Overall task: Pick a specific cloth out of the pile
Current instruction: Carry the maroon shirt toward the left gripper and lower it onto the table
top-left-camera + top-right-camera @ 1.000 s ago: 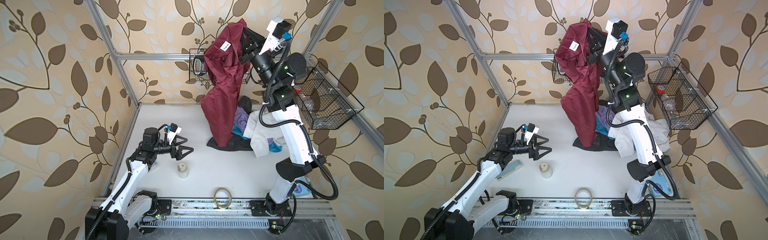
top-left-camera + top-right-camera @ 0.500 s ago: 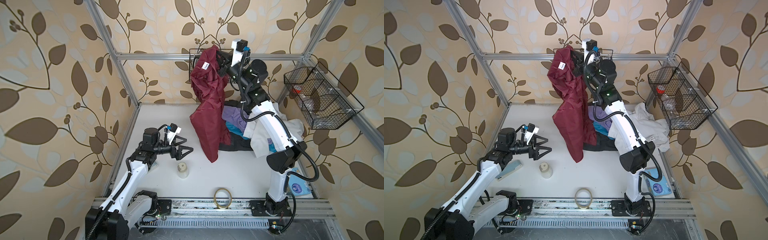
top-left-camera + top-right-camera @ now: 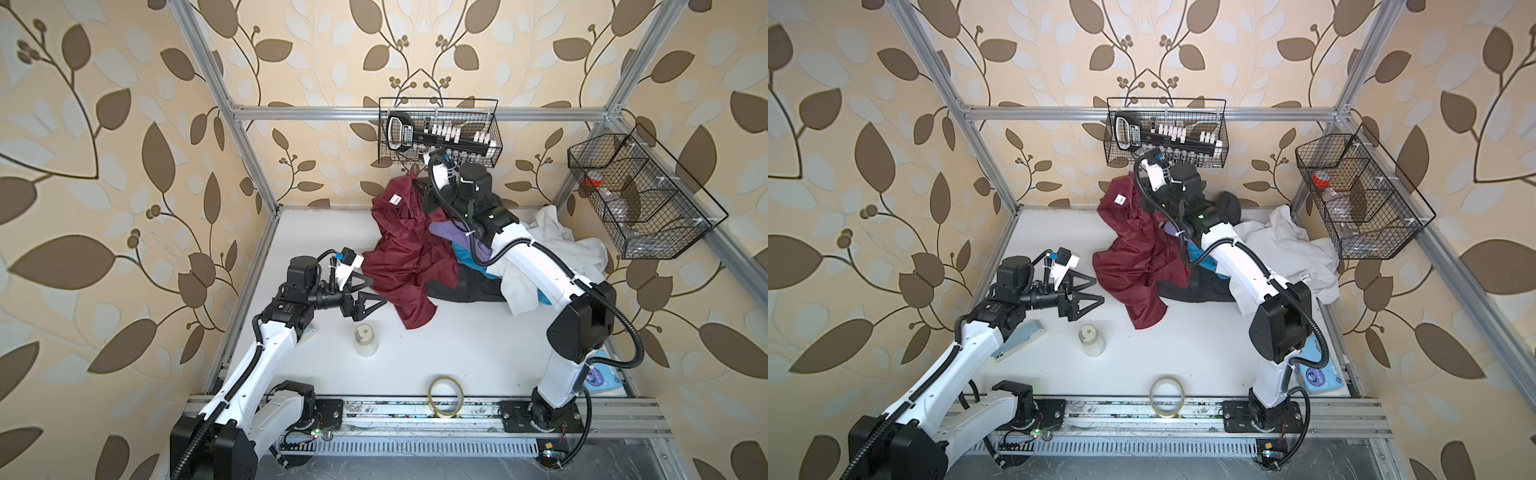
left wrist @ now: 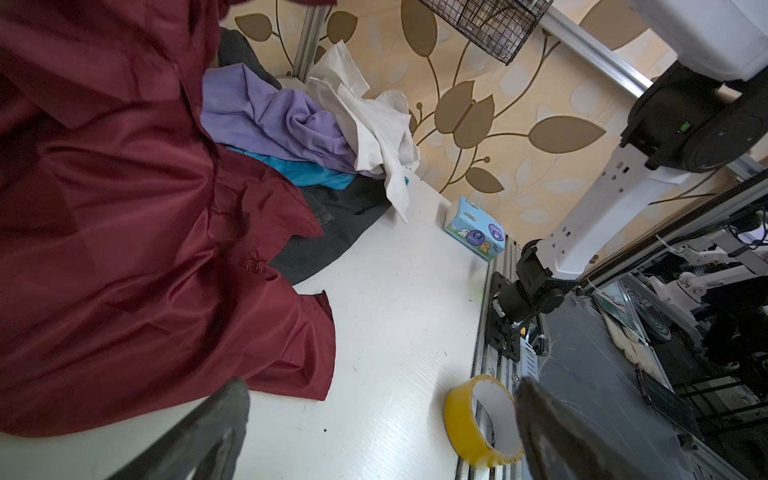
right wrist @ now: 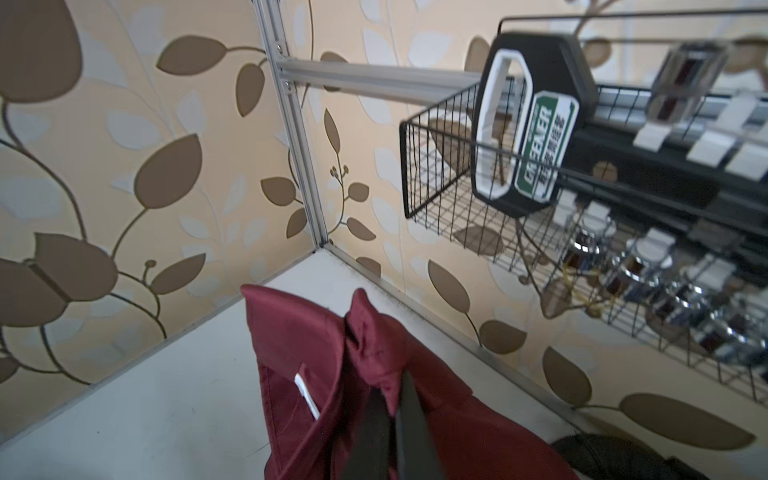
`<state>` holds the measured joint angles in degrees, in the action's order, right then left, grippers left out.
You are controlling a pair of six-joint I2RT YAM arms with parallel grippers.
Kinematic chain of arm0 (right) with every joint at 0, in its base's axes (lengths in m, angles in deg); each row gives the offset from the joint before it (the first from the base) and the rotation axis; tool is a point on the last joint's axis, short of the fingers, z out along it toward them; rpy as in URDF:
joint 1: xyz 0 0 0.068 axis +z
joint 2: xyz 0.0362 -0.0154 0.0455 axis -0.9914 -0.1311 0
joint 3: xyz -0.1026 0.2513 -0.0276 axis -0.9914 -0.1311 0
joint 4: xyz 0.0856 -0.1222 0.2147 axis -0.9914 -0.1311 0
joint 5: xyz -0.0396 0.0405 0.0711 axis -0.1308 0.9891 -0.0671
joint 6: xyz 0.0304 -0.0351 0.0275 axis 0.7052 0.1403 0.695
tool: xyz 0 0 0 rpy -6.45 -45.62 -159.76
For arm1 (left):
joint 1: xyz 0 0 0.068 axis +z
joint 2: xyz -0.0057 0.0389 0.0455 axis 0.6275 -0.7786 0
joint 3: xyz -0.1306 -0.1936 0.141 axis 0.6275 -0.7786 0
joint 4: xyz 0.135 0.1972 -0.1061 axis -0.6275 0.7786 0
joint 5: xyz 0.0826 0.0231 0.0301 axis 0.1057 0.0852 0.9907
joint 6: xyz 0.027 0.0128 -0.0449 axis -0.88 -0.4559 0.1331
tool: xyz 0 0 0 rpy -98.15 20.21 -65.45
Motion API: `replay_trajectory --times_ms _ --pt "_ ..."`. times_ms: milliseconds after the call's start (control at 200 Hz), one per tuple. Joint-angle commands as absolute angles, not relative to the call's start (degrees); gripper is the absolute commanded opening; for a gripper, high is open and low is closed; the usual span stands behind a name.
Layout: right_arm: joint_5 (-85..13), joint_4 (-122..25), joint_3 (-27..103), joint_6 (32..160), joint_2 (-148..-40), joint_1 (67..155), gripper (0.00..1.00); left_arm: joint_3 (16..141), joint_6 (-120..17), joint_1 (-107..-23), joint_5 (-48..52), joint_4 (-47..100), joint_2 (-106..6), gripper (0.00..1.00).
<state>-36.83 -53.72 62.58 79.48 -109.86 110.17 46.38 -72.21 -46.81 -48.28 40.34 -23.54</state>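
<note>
The maroon cloth [image 3: 405,259] [image 3: 1133,266] has a small white label near its top. My right gripper [image 3: 419,189] [image 3: 1142,195] is shut on its upper edge, close to the back wall. In the right wrist view the black fingers [image 5: 409,415] pinch a maroon fold [image 5: 316,365]. The rest of the cloth drapes onto the table and over the left edge of the pile [image 3: 555,245] [image 3: 1291,245] of white, lilac, turquoise and dark grey garments. My left gripper [image 3: 376,291] [image 3: 1099,290] [image 4: 380,390] stands open and holds nothing, just left of the cloth's lower hem [image 4: 124,216].
A white bottle [image 3: 365,340] stands in front of the left gripper. A yellow tape roll [image 3: 446,395] [image 4: 469,424] lies at the front rail. A tissue pack [image 3: 598,376] [image 4: 476,232] sits front right. Wire baskets hang on the back wall [image 3: 440,133] and right wall [image 3: 640,195].
The right arm has come down and leftward with the maroon cloth, which hung high and now lies partly crumpled on the table. The left arm has not moved.
</note>
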Motion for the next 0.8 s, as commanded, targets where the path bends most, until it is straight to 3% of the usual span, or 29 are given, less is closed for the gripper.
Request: replay_trajectory --times_ms 0,215,330,390,550,570,620,795 --pt "-41.95 -60.06 58.6 78.47 -107.84 110.19 0.0 46.97 -73.15 -47.31 -48.91 40.24 -22.48 0.99" --pt "-40.24 -67.22 56.87 79.08 -115.23 110.28 0.0 46.97 -73.08 -47.31 -48.81 40.24 -22.57 0.99" --pt "-39.64 -70.04 58.97 79.54 -121.54 110.65 0.08 46.94 -73.06 -47.31 -48.83 40.24 -22.57 0.99" --pt "-39.96 -71.6 60.48 79.53 -124.75 111.09 0.19 46.97 -73.08 -47.31 -48.74 40.24 -22.74 0.99" --pt "-39.52 -74.6 63.78 79.3 -130.36 112.49 0.67 46.97 -73.35 -47.31 -48.56 40.4 -22.99 0.99" --pt "-39.78 -74.65 63.94 79.41 -130.73 112.65 0.82 46.97 -73.41 -47.31 -48.5 40.42 -23.01 0.99" --pt "-39.25 -74.66 64.0 79.35 -131.27 113.0 0.98 46.97 -73.41 -47.31 -48.41 40.45 -23.09 0.99" --pt "-35.87 -74.96 64.74 79.26 -134.36 114.92 0.95 47.06 -73.51 -47.31 -48.3 40.51 -23.16 0.99"
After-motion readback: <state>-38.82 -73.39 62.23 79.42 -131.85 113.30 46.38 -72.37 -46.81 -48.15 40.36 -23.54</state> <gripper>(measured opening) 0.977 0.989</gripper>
